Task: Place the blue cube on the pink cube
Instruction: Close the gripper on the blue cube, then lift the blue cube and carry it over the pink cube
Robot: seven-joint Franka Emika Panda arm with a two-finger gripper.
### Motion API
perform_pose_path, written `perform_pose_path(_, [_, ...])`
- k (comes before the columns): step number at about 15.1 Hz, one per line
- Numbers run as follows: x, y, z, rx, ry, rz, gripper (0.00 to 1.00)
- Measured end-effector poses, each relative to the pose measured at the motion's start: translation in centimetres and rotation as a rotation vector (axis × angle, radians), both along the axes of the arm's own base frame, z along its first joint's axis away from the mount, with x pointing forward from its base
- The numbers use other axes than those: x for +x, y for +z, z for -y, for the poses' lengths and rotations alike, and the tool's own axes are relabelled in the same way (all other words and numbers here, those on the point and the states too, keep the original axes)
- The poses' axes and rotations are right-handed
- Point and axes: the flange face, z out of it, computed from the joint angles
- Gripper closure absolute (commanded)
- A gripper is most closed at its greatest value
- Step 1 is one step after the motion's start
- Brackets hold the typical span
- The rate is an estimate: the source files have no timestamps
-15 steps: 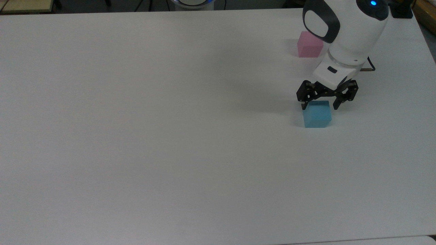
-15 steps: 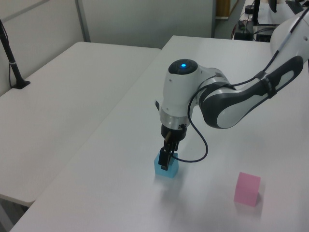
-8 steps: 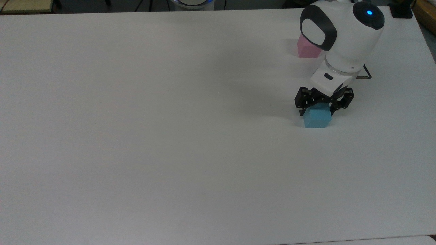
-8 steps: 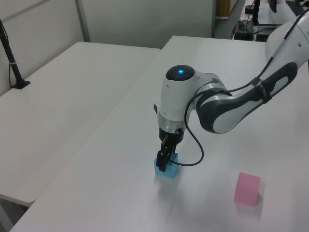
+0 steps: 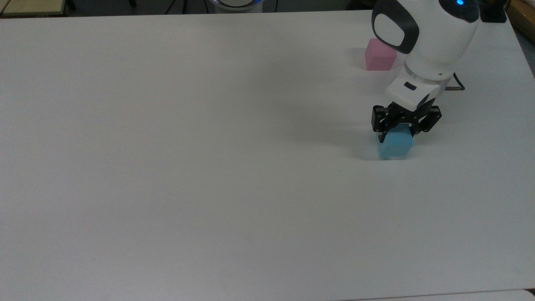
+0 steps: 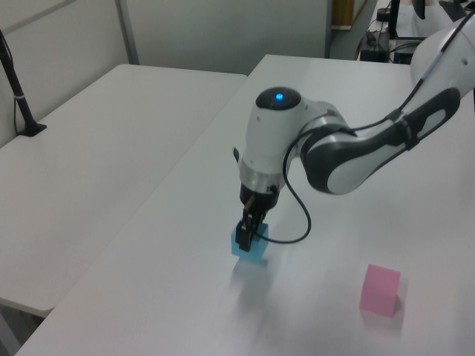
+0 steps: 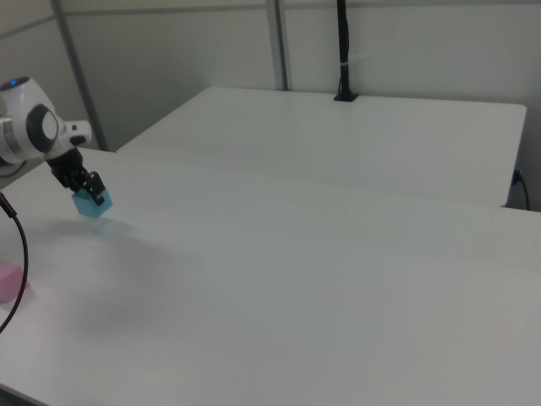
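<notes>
Blue cube: small, light cyan, matte, plain faces, sharp edges; no print, label or marking on any visible face. Position: gripped at its upper part between the two black fingers of the pincer, which is closed against opposite sides of it. In the right view the blue cube hangs slightly tilted, clear of the counter, with a faint shadow below it. In the left view the blue cube sits under the pincer, a soft shadow on the surface beneath.

Pink cube: small, pale pink, matte, plain faces, similar in size to the blue one; no writing. Position: resting on the counter, near the far right corner in the top view, well apart from the blue cube and partly beside the arm's white housing. In the left view the pink cube stands alone at lower right; in the right view a part of the pink cube shows at the left edge.

Arm: white shell with dark grey joint panels, a lit blue indicator on top, a thin black cable looping beside the wrist. No legible brand or lettering.

Counter: plain white, unmarked.
</notes>
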Motion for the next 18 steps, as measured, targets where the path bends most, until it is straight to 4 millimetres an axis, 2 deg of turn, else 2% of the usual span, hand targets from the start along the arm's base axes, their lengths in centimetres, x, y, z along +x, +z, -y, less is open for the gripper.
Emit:
perform_pose_path(2, [-0.3, 3.5, 0.3, 0.011, -0.005, 0.015, 0.83])
perform_pose_path(3, [-0.7, 6.3, 0.7, 0.020, -0.010, 0.026, 0.83])
perform_pose_path(4, [-1.1, 8.1, 1.0, 0.022, -0.013, 0.028, 0.83])
perform_pose_path(9, [-2.9, 14.4, 2.5, 0.032, -0.027, 0.037, 0.83])
perform_pose_path(13, [-3.9, 17.9, 3.2, 0.050, -0.029, 0.059, 0.83])
perform_pose_path(15, [-4.6, 18.8, 3.2, 0.053, -0.025, 0.060, 0.83])
perform_pose_path(17, [-6.3, 19.2, 3.1, 0.047, -0.011, 0.040, 0.83])
perform_pose_path(18, [-7.8, 19.4, 2.8, 0.040, 0.003, 0.024, 0.83])
